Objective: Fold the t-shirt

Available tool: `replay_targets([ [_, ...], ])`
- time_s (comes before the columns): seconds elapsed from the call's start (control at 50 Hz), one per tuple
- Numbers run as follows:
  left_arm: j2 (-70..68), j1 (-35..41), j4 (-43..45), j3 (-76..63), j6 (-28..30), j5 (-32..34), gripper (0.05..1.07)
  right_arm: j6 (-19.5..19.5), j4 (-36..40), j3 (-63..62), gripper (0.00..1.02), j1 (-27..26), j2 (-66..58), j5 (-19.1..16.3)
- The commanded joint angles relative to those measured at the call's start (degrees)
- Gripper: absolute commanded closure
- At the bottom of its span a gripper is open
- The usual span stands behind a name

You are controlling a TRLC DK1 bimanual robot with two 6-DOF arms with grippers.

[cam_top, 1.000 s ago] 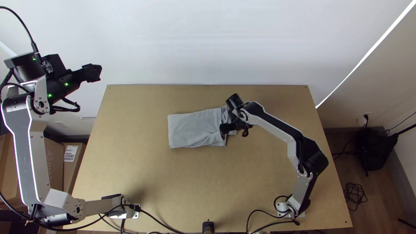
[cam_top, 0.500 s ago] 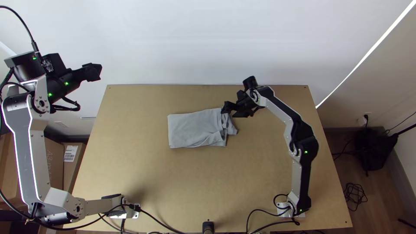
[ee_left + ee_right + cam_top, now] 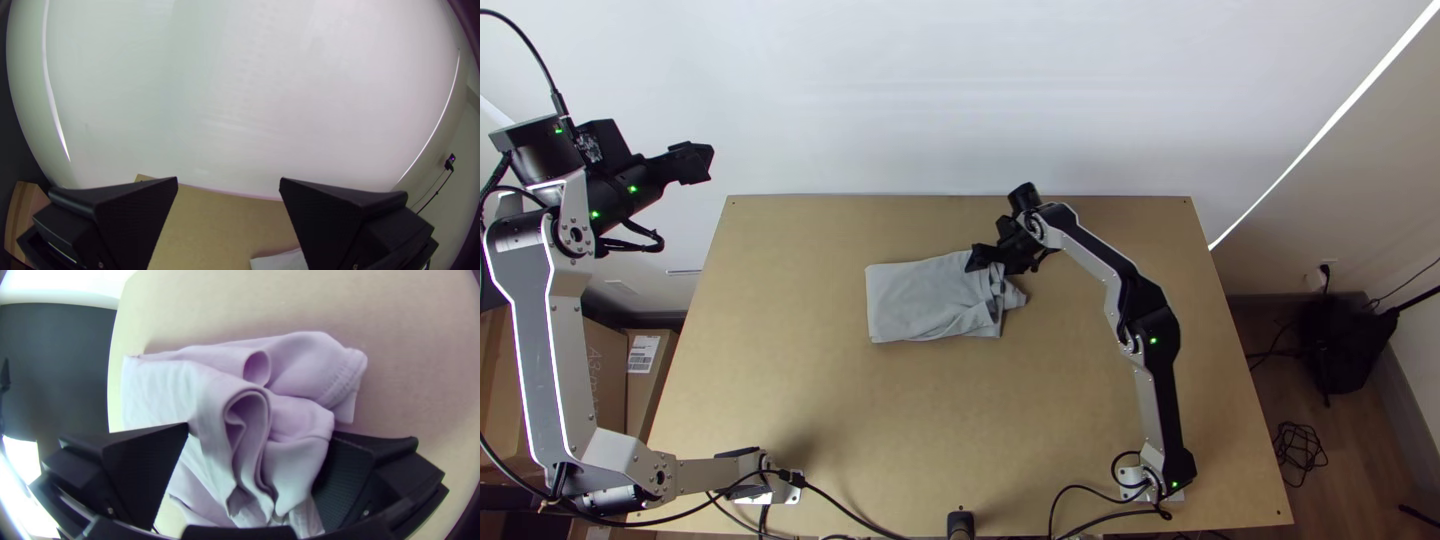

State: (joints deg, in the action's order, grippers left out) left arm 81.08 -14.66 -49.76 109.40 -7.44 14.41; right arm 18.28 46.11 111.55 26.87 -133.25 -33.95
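T-shirt [image 3: 920,300] lies on the desk [image 3: 880,430] in front of me, a little beyond the middle, folded into a compact grey bundle, longer from side to side than from near to far. Its left end is flat and fairly straight; its right end is looser, with creased layers and a small corner jutting out. My right pincer [image 3: 980,258] is at the far part of that untidy end, reached from my base at the lower right. Its fingers [image 3: 145,470] are spread wide, with rumpled cloth in the space between them, not squeezed. From that wrist I see the layers curl into two open loops, and a stitched hem [image 3: 342,382] near the outer end.

My left pincer [image 3: 698,165] hangs well apart from the shirt, past the left side of the desk. It is released, its two fingers wide apart with nothing between them in their grasp. A cardboard box [image 3: 640,405] with a white label stands beside the desk on my left, and a tangle of black cable [image 3: 1300,452] lies on the floor to my right.
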Motion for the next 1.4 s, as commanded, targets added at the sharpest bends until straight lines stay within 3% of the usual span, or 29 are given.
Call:
replay_targets([
  [0.0,0.4,-0.4,0.6,2.0,0.9,0.7,0.10,-0.7,1.4,-1.4,0.52,2.2,-4.6,-0.8],
  [0.1,0.2,-0.5,0.3,2.0,0.9,0.7,0.10,-0.8,0.7,-1.7,1.00,1.0,-4.3,-1.4],
  [0.32,-0.2,-1.2,-0.3,2.0,0.9,0.7,0.10,-0.4,-0.5,-4.1,1.00,-6.9,-1.0,-1.6],
  [0.64,-0.4,-1.2,-0.3,2.7,1.1,0.8,0.10,0.8,-3.7,-9.3,1.00,-27.0,5.5,-0.6],
  [0.84,-0.8,-1.2,-0.5,2.6,1.0,0.9,0.10,1.0,-6.8,-12.7,1.00,-38.8,9.1,2.4],
  [1.14,-1.9,-1.2,-0.8,1.8,1.0,1.9,0.10,5.3,-10.9,-10.4,1.00,-53.0,6.6,5.1],
  [1.16,-2.1,-1.2,-0.8,1.8,1.0,2.0,0.10,5.3,-11.0,-10.2,0.98,-53.7,6.4,5.1],
  [1.2,-2.3,-1.2,-0.8,1.5,1.1,2.3,0.10,5.3,-10.9,-10.3,0.79,-54.6,6.4,5.2],
  [1.28,-2.7,-1.3,-0.8,1.5,1.1,2.3,0.10,5.1,-10.5,-10.4,0.09,-55.9,7.0,5.3],
  [1.3,-2.7,-1.3,-0.9,1.4,1.1,2.4,0.10,5.1,-10.4,-10.4,0.02,-56.1,7.2,5.6],
  [1.38,-3.0,-1.3,-0.9,1.5,1.2,2.4,0.10,4.8,-10.6,-10.5,0.03,-57.1,8.7,8.8],
])
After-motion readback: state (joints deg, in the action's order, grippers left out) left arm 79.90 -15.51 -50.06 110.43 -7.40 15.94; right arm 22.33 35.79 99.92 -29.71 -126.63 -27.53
